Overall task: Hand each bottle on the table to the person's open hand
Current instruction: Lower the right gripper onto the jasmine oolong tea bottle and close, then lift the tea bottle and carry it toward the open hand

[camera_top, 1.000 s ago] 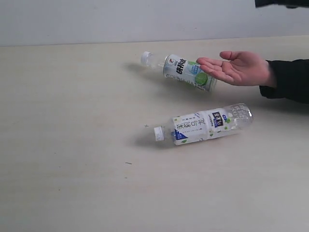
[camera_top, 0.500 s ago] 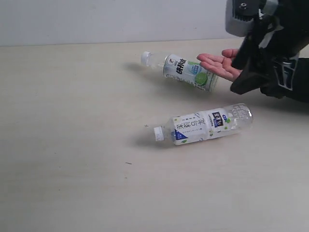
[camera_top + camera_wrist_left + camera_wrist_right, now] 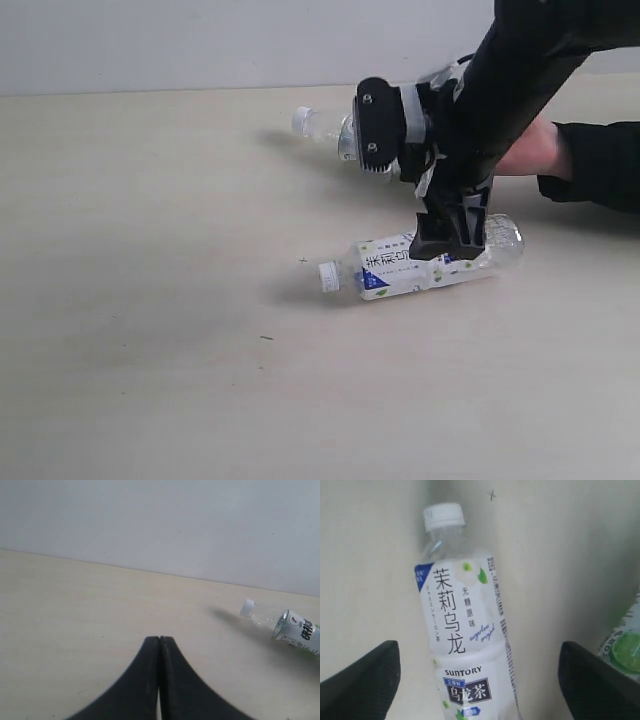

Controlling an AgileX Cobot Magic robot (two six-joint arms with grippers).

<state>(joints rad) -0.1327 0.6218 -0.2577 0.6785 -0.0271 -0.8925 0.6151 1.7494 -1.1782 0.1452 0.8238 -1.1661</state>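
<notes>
My right gripper (image 3: 452, 240) hangs over the blue-and-white-label bottle (image 3: 462, 630) with its jaws spread wide. One black finger (image 3: 362, 680) stands on either side of the bottle's body and neither touches the plastic, so I hold nothing there.

That bottle lies on its side on the table (image 3: 150, 300), near the middle. In the exterior view its white cap (image 3: 328, 277) points left and its clear base points right. My wrist camera gives me the label plainly: big black characters 茉莉乌龙, with smaller 无糖原味 beside them. Lower down is SUNTORY in capitals, and under it a dark blue panel with 乌龙茶 in white. A small white flower and a green leaf sit above the lettering. There is also a slanted line of script that reads "sugarless original".

The lime-label bottle (image 3: 297, 632) lies on its side farther back on the table, apart from the first, and my right arm hides most of it in the exterior view. Its label carries a round red-and-white logo, bold black characters I cannot read, and a lime picture.

The person's hand (image 3: 535, 150) rests beyond my right arm, black sleeve (image 3: 600, 170) behind it — whether the palm is open I cannot tell.

My left gripper (image 3: 159, 642) is pressed closed, empty, above bare table.
</notes>
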